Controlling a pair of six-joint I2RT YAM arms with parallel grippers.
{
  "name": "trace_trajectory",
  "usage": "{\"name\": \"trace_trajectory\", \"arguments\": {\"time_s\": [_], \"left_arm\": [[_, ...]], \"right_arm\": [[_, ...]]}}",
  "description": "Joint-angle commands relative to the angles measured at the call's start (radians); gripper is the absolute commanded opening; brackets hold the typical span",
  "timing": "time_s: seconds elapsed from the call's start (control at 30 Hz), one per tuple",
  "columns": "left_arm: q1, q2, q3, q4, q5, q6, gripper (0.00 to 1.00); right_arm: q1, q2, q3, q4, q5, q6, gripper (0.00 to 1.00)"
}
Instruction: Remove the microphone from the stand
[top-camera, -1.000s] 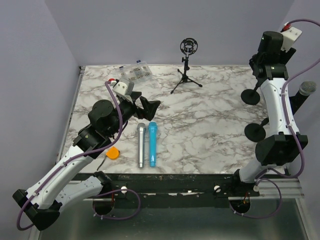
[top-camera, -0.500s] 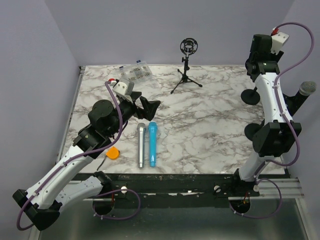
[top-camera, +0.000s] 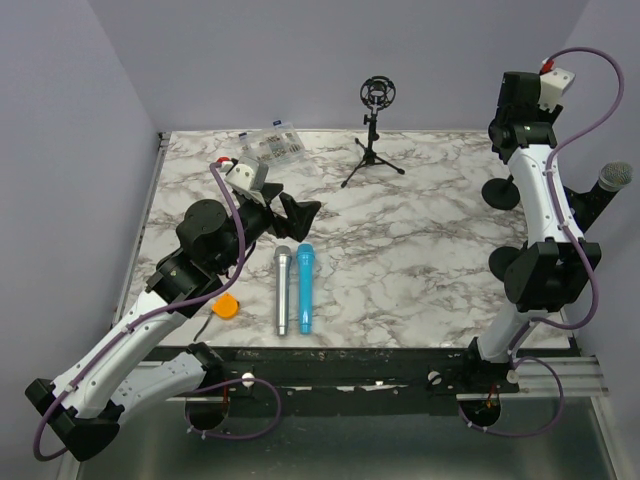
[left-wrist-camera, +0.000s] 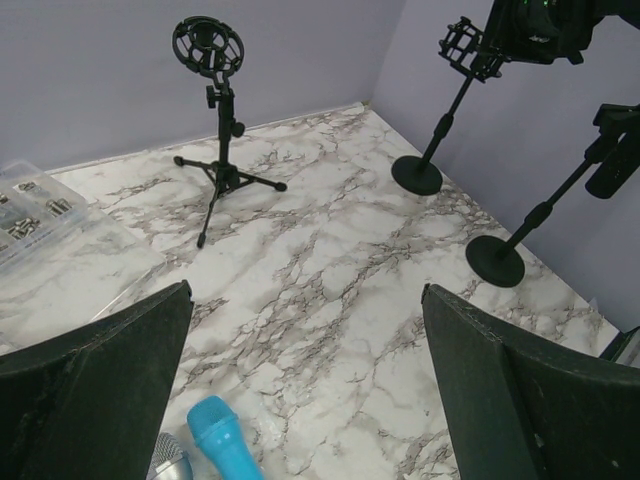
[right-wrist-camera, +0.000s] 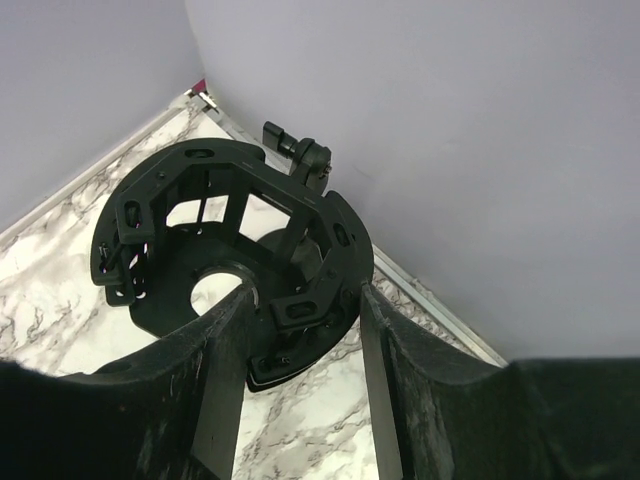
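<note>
The right gripper (right-wrist-camera: 300, 295) is raised at the black ring-shaped shock mount (right-wrist-camera: 160, 190) of a round-based stand. Its two fingers flank the ring's near rim, but I cannot tell whether they pinch it or only bracket it (marble shows through the ring's centre hole). The black microphone with the grey mesh head (top-camera: 614, 177) sits on a second black round-based stand (top-camera: 511, 263), off to that gripper's right and back toward its arm's base, well apart from the fingers. The left gripper (left-wrist-camera: 305, 300) hovers spread wide, grasping nothing, with a silver microphone (top-camera: 282, 290) and a blue microphone (top-camera: 304, 288) lying just beneath it. Markings in the clear plastic box (top-camera: 270, 143) are too small to read.
</note>
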Motion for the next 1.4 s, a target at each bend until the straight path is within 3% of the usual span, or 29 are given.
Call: {"name": "trace_trajectory", "arguments": {"time_s": [0.0,0.17,0.63,0.87,1.13,1.37], "left_arm": [[-0.005,-0.009,0.035,-0.006,0.023,0.007,0.96],[-0.005,-0.012,0.035,-0.006,0.021,0.008,0.96],[-0.005,-0.014,0.035,-0.006,0.024,0.008,0.96],[-0.001,-0.016,0.037,-0.008,0.023,0.007,0.96],[0.001,-0.008,0.039,-0.008,0.023,0.004,0.96],[0.010,-0.011,0.042,-0.012,0.024,0.011,0.96]], "right_arm": [[0.001,0.030,-0.010,-0.006,0.035,0.003,0.46],[0.001,0.039,0.004,-0.018,0.020,0.012,0.40],[0.058,0.073,0.223,-0.233,-0.104,0.053,0.01],[0.095,0.052,0.316,-0.348,-0.194,0.073,0.01],[0.165,-0.013,0.266,-0.438,-0.393,-0.019,0.01],[0.253,-0.166,0.049,-0.287,-0.639,-0.190,0.01]]}}
